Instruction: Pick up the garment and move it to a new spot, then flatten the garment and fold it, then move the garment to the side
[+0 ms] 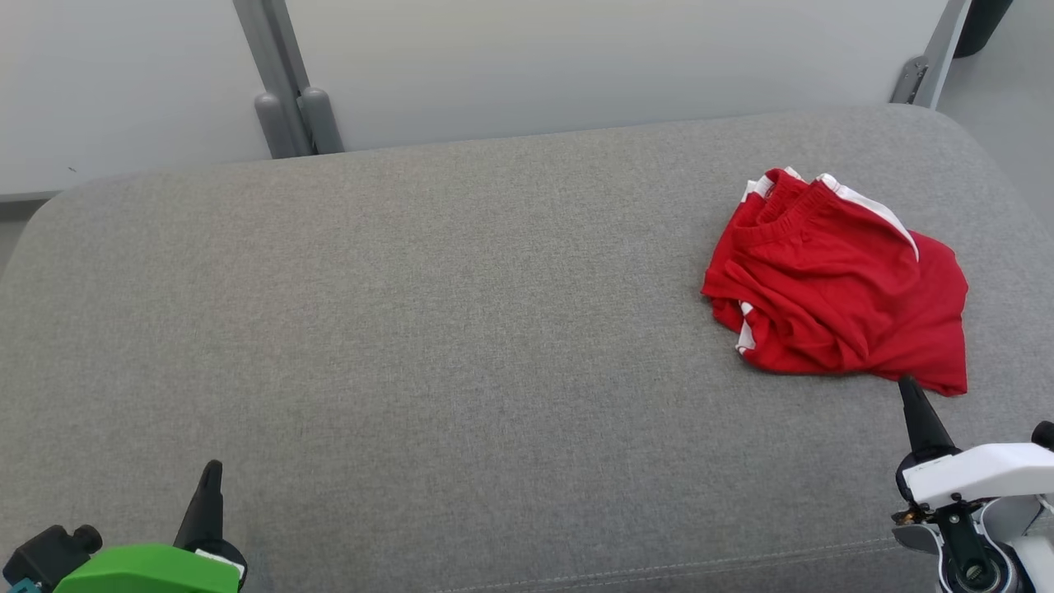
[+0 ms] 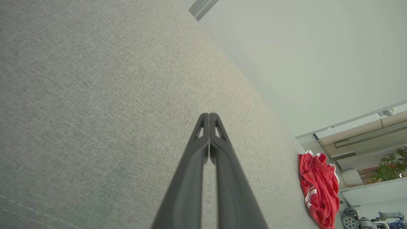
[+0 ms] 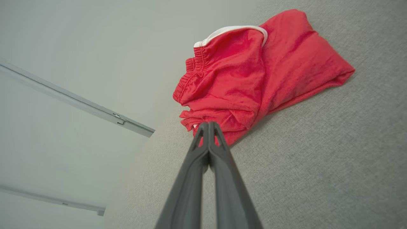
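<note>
Currently: red garment (image 1: 832, 280) loosely bunched, right of frame on grey cushion (image 1: 412, 329). Right gripper (image 1: 906, 385) jaws together, empty, just beside hem, presumably tending cloth. Left gripper (image 1: 213, 471) closed, idle lower left.

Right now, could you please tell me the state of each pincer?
Left pincer: shut, empty, over bare cushion.
Right pincer: shut, empty, tip at the garment's edge.
</note>
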`<state>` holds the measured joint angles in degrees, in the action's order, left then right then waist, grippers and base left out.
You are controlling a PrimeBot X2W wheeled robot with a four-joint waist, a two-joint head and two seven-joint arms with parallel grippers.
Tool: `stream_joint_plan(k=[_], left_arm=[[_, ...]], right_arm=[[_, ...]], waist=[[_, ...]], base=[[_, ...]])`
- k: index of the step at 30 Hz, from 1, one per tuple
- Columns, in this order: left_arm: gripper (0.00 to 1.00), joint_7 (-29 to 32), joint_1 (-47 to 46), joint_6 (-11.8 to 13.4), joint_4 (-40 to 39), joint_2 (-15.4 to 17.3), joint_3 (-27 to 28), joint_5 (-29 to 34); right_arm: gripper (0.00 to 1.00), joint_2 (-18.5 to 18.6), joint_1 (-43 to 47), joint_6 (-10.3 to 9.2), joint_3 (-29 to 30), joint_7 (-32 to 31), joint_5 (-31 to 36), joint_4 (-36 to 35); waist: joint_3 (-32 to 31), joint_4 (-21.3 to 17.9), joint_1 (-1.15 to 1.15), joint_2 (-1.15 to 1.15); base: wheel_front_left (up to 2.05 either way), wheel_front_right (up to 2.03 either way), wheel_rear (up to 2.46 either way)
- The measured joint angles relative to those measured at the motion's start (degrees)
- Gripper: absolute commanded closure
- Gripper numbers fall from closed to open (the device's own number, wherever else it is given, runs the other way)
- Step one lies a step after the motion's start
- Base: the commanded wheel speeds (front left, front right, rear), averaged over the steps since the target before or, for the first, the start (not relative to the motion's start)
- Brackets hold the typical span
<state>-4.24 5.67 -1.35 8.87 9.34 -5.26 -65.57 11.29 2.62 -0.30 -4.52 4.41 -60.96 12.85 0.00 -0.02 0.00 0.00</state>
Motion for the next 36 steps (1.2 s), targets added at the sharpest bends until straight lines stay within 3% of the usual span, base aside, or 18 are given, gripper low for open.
stream_joint_plan(k=[36], left_arm=[[1.00, 6.6, -5.9, -4.2, 5.0, -4.3, 5.6, -21.6]], right_arm=[[1.00, -5.8, -3.9, 5.34, 7.5, -6.7, -25.2, 2.1]], waist=[[0.1, 0.0, 0.00, 0.00]], base=[[0.00, 0.00, 0.00]])
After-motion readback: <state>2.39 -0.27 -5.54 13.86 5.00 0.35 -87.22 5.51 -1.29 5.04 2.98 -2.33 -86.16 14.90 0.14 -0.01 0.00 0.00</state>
